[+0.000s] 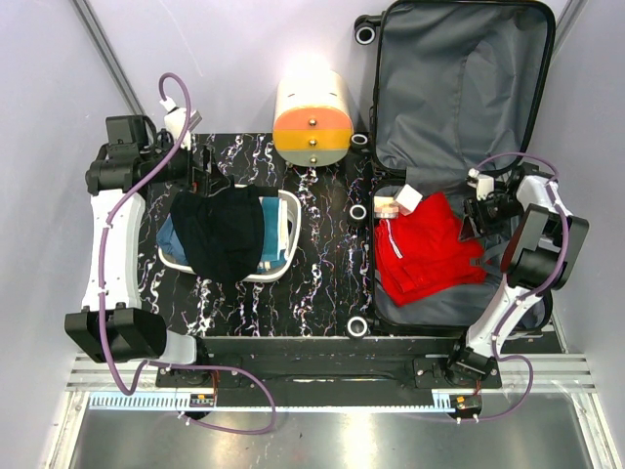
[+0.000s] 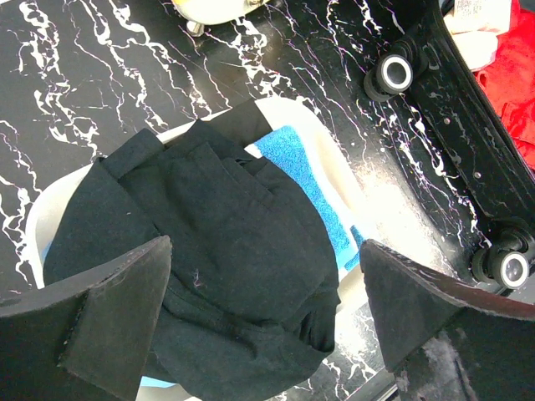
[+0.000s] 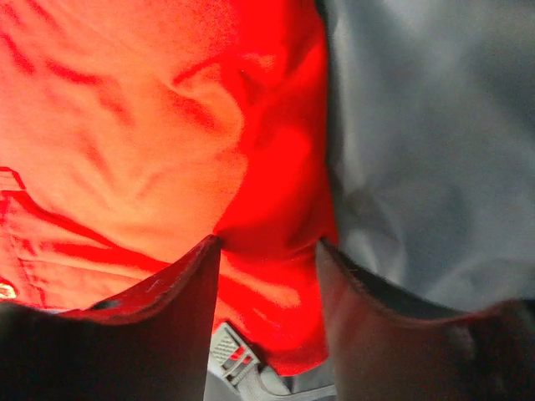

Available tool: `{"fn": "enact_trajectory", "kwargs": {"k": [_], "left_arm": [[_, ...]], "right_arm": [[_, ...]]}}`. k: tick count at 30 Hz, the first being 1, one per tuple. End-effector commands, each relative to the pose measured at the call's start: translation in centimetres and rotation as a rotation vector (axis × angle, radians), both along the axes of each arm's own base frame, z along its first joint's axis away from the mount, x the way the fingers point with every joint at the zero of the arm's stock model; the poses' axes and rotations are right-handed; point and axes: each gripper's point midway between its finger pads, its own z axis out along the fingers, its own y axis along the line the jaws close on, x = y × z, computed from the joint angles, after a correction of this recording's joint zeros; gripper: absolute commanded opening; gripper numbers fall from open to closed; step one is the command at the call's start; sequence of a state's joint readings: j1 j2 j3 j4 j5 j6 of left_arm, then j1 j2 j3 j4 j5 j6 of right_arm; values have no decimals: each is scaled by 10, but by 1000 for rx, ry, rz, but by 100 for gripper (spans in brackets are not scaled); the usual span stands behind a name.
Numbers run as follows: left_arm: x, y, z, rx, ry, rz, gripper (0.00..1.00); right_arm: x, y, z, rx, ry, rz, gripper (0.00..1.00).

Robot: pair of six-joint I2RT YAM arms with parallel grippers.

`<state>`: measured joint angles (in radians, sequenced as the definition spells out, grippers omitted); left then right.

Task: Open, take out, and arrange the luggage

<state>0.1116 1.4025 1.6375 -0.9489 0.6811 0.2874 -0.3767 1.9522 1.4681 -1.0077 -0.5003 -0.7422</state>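
Red: one garment [image 1: 425,252] in the one open suitcase [image 1: 451,88], right gripper [image 3: 267,246] half-open astride its fold; left gripper [image 2: 266,251] wide, empty.

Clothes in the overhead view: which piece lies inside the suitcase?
The red garment, lying on the open luggage's grey lining. The black garment and the blue cloth sit in the white tray instead.

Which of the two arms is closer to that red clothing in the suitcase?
The right. The right gripper is down on the red clothing, at its edge, a fold between its fingers. The left gripper hovers over the black clothing in the white tray, across the table.
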Motion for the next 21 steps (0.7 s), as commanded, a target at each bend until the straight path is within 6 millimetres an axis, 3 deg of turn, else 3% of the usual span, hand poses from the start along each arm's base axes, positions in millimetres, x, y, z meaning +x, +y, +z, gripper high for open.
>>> {"fn": "enact_trajectory", "kwargs": {"k": [1,3,4,5,12,18,21], "left_arm": [[8,-2,8,-6,-44,3,99],[10,-5,13,-10,-55,-8,99],[12,-7,16,-12,-64,-11,99],[12,-8,18,-15,-68,-14,99],[16,-19,20,-32,-90,-40,99],[17,-26,20,-23,-105,-60,99],[17,-29,19,-23,-104,-66,99]], "right_arm": [[-4,24,3,121,9,39,41],[-9,23,19,114,-12,58,25],[-10,20,28,117,-24,51,8],[-10,18,35,117,-33,49,0],[-18,-10,98,34,-141,3,0],[-41,-11,131,-6,-195,10,0],[-49,-8,137,-15,-201,7,0]]}}
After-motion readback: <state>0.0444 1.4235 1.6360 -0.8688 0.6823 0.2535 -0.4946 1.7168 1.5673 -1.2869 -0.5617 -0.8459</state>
